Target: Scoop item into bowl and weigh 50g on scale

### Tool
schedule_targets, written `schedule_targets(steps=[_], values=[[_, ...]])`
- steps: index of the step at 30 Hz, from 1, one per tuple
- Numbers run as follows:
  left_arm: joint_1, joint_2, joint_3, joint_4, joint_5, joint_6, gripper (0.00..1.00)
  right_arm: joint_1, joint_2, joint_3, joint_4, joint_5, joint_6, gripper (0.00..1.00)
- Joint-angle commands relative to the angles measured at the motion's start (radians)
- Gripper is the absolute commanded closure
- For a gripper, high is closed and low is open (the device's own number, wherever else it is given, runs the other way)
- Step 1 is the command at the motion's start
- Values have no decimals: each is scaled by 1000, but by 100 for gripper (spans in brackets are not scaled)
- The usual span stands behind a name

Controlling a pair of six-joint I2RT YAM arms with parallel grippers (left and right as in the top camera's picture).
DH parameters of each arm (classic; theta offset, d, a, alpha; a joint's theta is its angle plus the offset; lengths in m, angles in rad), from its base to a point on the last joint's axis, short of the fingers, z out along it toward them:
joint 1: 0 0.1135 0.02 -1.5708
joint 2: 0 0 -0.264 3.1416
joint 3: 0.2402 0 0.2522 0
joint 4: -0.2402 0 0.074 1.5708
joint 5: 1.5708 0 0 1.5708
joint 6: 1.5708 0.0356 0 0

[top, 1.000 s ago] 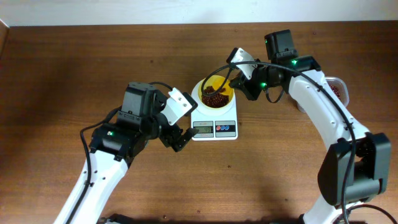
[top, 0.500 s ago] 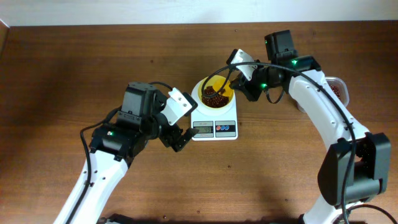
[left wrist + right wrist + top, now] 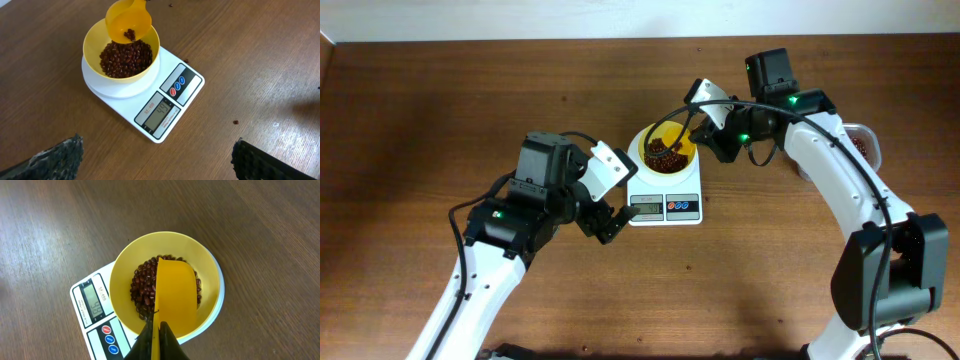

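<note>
The pale yellow bowl (image 3: 665,150) stands on the white scale (image 3: 665,207), holding a heap of red-brown beans (image 3: 125,60). My right gripper (image 3: 159,330) is shut on the handle of a yellow scoop (image 3: 175,295), which is tipped mouth-down over the bowl (image 3: 122,275). A few beans (image 3: 130,34) still lie in the scoop (image 3: 128,20). My left gripper (image 3: 156,156) hangs open just left of the scale's display (image 3: 161,111), with only bare table between its fingers. Overhead, the left gripper (image 3: 603,212) sits left of the scale and the right gripper (image 3: 705,128) just right of the bowl.
A clear tub (image 3: 861,145) with more beans sits at the far right, partly behind the right arm. Stray beans (image 3: 235,121) lie on the wood near the scale. The table's back edge runs along the top of the overhead view.
</note>
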Motion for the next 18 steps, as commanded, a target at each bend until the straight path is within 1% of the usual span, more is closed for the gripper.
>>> schedule_targets(steps=[1,2,5,12,14,18], values=[[4,-10,-3,1,11,13,1,8,4,3,-33,-3,-5,96],[4,-10,-3,1,11,13,1,8,4,3,-35,2,-24,96],[4,-10,-3,1,11,13,1,8,4,3,-1,23,-22,96],[4,-10,-3,1,11,13,1,8,4,3,-15,18,-14,96],[4,-10,-3,1,11,13,1,8,4,3,-16,14,45,96],[4,-10,-3,1,11,13,1,8,4,3,-16,-24,214,96]])
